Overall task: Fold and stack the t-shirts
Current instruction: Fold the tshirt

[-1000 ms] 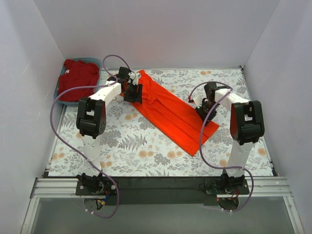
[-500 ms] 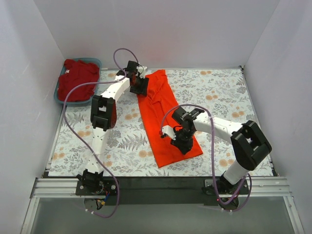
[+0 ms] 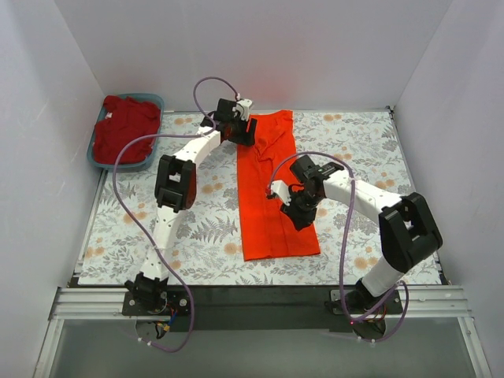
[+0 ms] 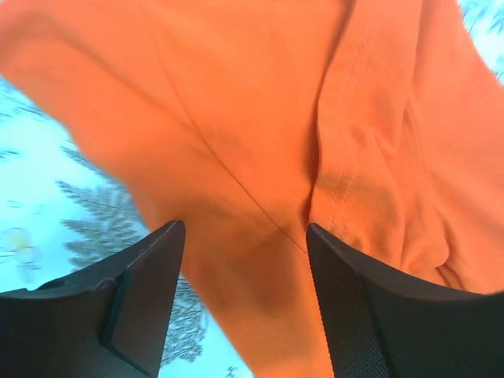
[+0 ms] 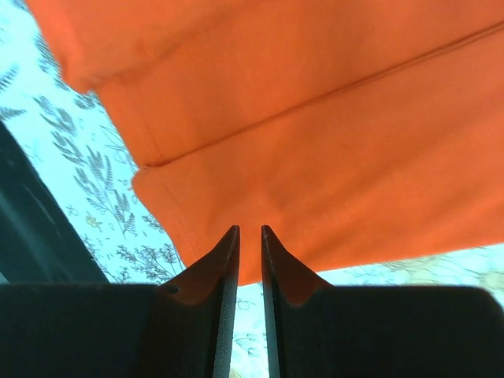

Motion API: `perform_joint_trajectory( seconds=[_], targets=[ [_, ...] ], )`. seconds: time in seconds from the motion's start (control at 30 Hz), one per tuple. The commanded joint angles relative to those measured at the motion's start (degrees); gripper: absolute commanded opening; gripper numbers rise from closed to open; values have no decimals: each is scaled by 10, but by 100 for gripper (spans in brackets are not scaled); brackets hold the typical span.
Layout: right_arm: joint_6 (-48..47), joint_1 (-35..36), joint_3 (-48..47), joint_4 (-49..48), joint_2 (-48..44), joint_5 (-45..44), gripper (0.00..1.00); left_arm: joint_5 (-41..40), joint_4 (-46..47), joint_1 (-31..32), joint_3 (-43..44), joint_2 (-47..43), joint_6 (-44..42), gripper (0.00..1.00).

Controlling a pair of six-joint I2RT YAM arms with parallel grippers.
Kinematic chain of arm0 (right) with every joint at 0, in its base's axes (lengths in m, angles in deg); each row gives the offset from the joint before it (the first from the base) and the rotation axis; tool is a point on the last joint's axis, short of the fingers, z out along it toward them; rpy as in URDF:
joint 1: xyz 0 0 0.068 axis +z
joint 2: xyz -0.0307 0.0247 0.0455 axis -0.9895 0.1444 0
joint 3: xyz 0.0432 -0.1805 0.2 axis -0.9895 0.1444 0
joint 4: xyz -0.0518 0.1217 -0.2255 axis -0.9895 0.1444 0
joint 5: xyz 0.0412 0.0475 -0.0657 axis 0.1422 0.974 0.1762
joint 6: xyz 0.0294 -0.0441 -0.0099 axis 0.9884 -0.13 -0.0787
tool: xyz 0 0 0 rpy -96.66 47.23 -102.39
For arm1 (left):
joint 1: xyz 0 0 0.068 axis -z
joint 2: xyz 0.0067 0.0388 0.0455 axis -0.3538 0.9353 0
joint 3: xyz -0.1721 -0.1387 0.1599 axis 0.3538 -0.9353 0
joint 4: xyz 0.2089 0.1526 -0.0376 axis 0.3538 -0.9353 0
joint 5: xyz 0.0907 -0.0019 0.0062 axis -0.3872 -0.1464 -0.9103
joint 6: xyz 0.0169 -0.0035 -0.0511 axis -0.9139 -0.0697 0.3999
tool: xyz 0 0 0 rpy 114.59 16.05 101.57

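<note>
Lengthwise down the middle of the worktop lies the orange-red t-shirt, folded narrow. The left hand is spread at its far end. The right hand, pressed nearly together, is over its right edge.

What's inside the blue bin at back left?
A crimson t-shirt, bunched up, fills the blue bin. The bin's floor and anything under the cloth are hidden.

One orange-red t-shirt, one crimson t-shirt, one blue bin, one left arm, one right arm
</note>
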Motion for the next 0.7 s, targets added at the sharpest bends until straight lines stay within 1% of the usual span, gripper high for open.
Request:
perform_joint_trajectory(
  seconds=[0.0,0.03,0.1,0.13,0.17,0.27,0.33,0.37,0.4,0.43,0.47,0.5,0.53,0.57,0.6,0.63,0.67],
  targets=[
    [-10,6,32,-16,39,-42,23,-6,56,-18,-2,-96,9,63],
    [-8,8,43,-22,48,-46,22,-2,56,-22,-7,-117,11,65],
    [-2,16,50,-29,58,-52,22,31,52,-33,-38,-145,17,67],
    [1,19,53,-32,67,-52,22,46,49,-38,-50,-173,17,70],
    [5,25,56,-40,70,-49,22,58,44,-42,-78,-186,19,71],
    [23,34,51,-49,90,-31,22,124,14,-70,-127,-236,36,74],
    [35,37,47,-50,103,-6,22,187,-4,-82,-153,-261,40,74],
    [41,42,44,-52,106,2,22,213,-10,-88,-169,-289,40,74],
    [48,45,39,-56,109,9,22,229,-15,-98,-215,-306,36,74],
    [52,48,36,-57,110,25,22,246,-15,-99,-240,-323,27,75],
    [62,50,33,-57,107,34,23,253,-14,-101,-269,-366,14,75],
    [65,50,26,-60,102,45,25,252,-12,-102,-297,-386,2,75],
    [68,51,22,-61,85,63,30,258,-11,-102,-355,-410,-15,75],
    [70,50,17,-61,72,65,34,265,-14,-103,-384,-452,-27,75],
    [70,50,9,-61,55,65,39,272,-16,-103,-414,-481,-44,75],
    [64,49,4,-61,15,63,48,284,-16,-103,-482,-509,-73,75],
    [51,42,2,-62,-10,60,53,289,-16,-104,-513,-570,-93,76]
  ],
)
